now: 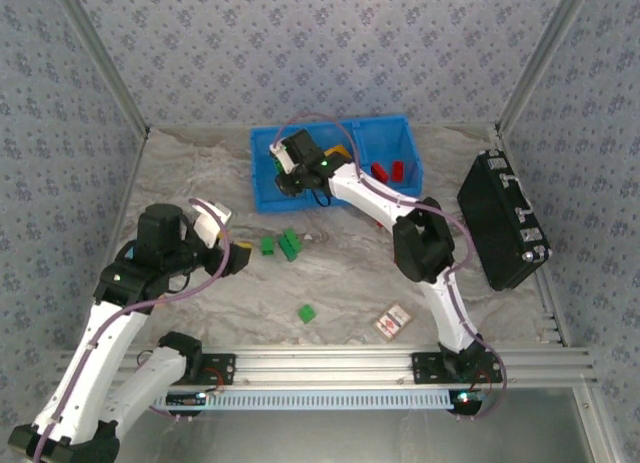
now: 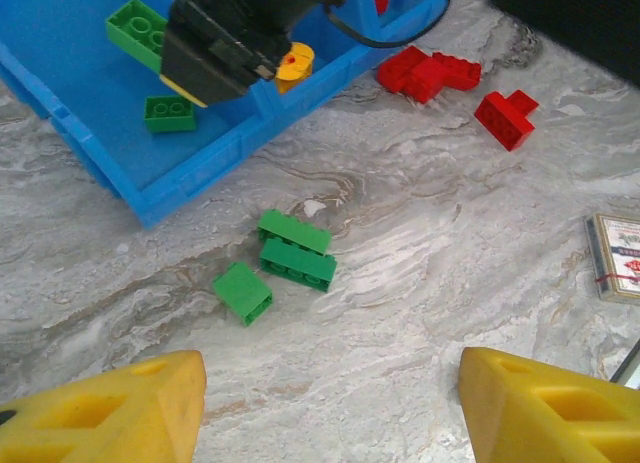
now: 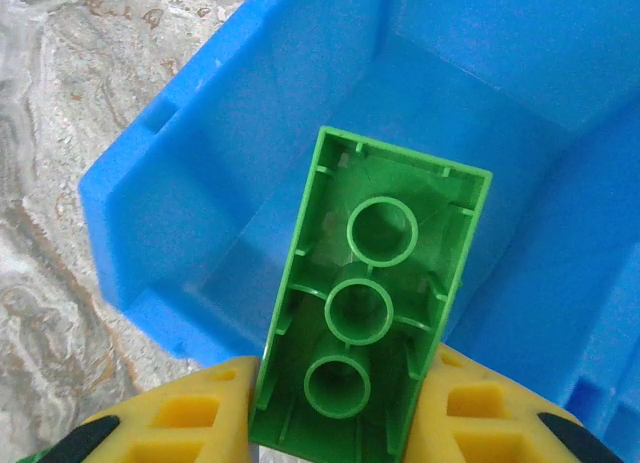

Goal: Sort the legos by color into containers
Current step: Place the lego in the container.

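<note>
Drop step: my right hand [image 3: 338, 408] is clamped on a green brick [image 3: 380, 283] over the greens compartment of the blue bin [image 3: 140, 213] at the worktop's far edge, next call is just to open; left hand [image 2: 330, 403] is spread wide above three loose greens [image 2: 297, 261] mid-worktop.

Marbled grey table [image 1: 350, 273]. Blue-grey patterned walls [image 1: 300, 53] on three sides. Aluminium rail [image 1: 330, 363] along near edge.
</note>
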Robot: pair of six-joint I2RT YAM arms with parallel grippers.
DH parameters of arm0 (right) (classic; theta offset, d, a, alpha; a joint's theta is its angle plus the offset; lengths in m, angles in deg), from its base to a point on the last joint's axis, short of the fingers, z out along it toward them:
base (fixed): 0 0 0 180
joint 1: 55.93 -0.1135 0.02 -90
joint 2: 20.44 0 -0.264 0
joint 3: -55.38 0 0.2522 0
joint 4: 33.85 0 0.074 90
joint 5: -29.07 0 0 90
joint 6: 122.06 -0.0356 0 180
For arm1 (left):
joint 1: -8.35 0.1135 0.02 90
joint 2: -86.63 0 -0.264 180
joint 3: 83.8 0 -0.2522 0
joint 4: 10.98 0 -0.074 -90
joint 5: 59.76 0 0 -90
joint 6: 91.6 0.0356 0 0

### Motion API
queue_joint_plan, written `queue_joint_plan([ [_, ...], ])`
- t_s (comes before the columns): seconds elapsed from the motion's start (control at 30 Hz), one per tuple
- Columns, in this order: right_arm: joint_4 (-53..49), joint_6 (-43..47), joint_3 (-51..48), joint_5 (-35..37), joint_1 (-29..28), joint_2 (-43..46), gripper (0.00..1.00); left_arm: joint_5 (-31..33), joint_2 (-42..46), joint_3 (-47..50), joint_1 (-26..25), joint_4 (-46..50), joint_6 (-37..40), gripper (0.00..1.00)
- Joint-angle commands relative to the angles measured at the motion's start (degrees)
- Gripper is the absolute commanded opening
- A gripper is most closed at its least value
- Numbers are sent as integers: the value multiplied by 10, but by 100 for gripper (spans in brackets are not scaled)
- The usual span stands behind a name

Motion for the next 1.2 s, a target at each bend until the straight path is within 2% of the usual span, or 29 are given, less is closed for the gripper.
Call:
queue_joint_plan([
  [0.0, -26, 14, 42, -15, 1, -28, 22, -38, -4, 2, -7, 8, -4, 68],
  [0.13, -39, 14, 78, -21, 4, -54, 23, -53, -23, 14, -25, 6, -28, 68],
  [0.37, -50, 16, 112, -24, 13, -81, 25, -39, -38, 58, -96, -43, -62, 70],
  [0.57, -57, 31, 123, -33, 20, -94, 35, -49, -59, 81, -117, -93, -101, 71],
  [0.77, -57, 35, 118, -37, 27, -97, 39, -54, -67, 119, -157, -148, -154, 72],
  [0.97, -55, 37, 118, -44, 27, -97, 42, -24, -95, 136, -211, -171, -173, 73],
  [1.17, -57, 51, 118, -50, 26, -96, 47, 8, -122, 138, -237, -173, -175, 75],
])
